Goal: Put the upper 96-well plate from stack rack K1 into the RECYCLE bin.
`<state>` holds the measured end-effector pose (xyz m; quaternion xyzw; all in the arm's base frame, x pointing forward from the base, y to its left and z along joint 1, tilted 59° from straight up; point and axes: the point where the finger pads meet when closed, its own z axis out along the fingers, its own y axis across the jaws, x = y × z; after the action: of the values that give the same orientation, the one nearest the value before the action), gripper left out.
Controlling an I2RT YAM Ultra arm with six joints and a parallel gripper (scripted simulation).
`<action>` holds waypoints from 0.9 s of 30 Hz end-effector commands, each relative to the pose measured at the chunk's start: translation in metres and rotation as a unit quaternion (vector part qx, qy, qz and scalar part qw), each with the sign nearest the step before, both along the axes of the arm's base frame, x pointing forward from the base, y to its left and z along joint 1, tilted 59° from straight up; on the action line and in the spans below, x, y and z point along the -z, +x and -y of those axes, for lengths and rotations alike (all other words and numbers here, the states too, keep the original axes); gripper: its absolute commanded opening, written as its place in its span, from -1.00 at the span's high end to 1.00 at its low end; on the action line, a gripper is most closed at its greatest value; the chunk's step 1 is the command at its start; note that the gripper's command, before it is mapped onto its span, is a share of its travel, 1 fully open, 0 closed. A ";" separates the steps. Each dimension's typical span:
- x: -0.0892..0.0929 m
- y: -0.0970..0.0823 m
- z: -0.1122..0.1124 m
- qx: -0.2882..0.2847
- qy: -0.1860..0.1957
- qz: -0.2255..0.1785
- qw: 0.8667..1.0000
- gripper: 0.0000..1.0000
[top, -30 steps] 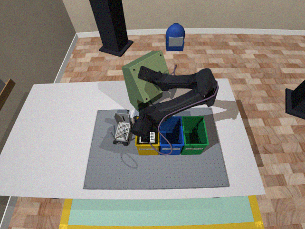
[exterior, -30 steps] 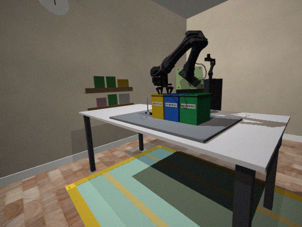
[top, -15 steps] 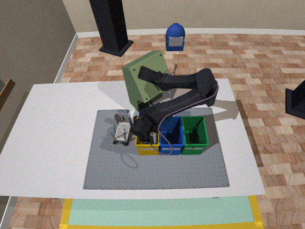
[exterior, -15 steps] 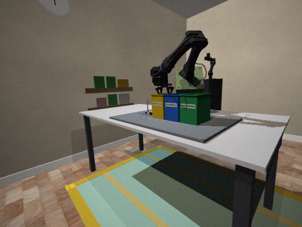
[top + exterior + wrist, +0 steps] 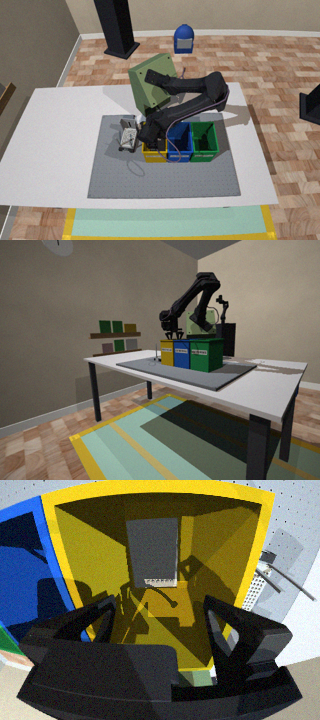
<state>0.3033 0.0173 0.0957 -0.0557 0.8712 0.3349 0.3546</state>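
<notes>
Layout, read left to right from the yellow RECYCLE bin (image 5: 152, 157):

- Just left of it: stack rack K1 (image 5: 128, 120), with 1 well plate (image 5: 128, 136) seated in it. I take this to be the lower plate, in place.
- At the bin: the gripper (image 5: 160, 608) hangs over the open mouth, fingers spread wide with nothing between them. A grey slab with a pale edge (image 5: 152, 551) lies inside against the far wall. This looks like the upper plate, down in the bin, though its well face is not visible from here.
- Right of it: the blue bin (image 5: 180, 156) touching, then the green bin (image 5: 205, 155). All 3 stand upright on the grey mat (image 5: 165, 180).

Judgement: the delivery looks done; only the retreat is left.

Risks from here:
1. The fingertips sit about level with the yellow rim. A sideways pull before lifting could hook the wall and tip the bin, and the other 2 touch in a row.
2. A swing to the left would carry the wrist into K1 and could shift the lower plate.
3. The purple cable (image 5: 168, 130) loops down across the blue bin's front; it could catch that rim as the arm rises.

Safest exit looks to be straight up first.
</notes>
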 end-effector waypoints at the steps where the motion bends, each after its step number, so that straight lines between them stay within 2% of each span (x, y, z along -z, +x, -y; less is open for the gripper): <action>1: -0.004 0.002 0.003 0.006 -0.003 0.009 1.000 -0.65; 12: -0.004 0.002 0.003 0.006 -0.003 0.009 1.000 -0.65; 13: -0.008 -0.001 0.006 0.007 -0.003 0.013 1.000 -0.65; 14: -0.016 0.003 0.009 0.007 -0.007 0.023 1.000 -0.65; 27: -0.026 -0.008 0.021 0.007 -0.008 0.024 1.000 -0.65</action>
<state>0.2939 0.0082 0.1012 -0.0506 0.8722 0.3337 0.3541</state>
